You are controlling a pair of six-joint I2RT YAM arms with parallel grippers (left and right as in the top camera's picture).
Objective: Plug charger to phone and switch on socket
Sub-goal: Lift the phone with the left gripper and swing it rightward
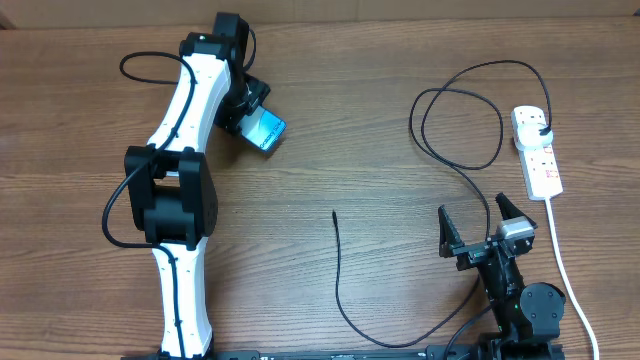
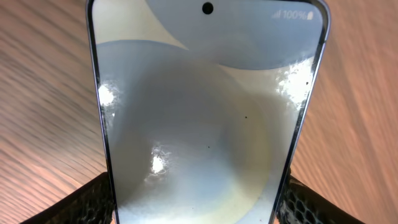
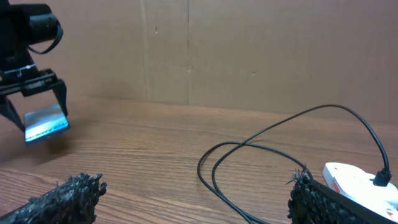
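My left gripper (image 1: 255, 118) is shut on the phone (image 1: 266, 131), holding it by its two long edges a little left of the middle of the table. In the left wrist view the phone's pale screen (image 2: 205, 112) fills the frame between my fingers (image 2: 196, 202). The right wrist view shows it held a little above the wood (image 3: 46, 122). The black charger cable (image 1: 340, 290) lies loose, its connector tip (image 1: 334, 213) at mid-table, loops (image 1: 455, 110) at the right, and its plug (image 1: 541, 131) in the white socket strip (image 1: 536, 150). My right gripper (image 1: 478, 232) is open and empty near the front right.
The socket's thick white cord (image 1: 560, 260) runs down the right side past my right arm. A cardboard wall (image 3: 249, 50) stands behind the table. The cable loops (image 3: 249, 155) lie just ahead of my right fingers.
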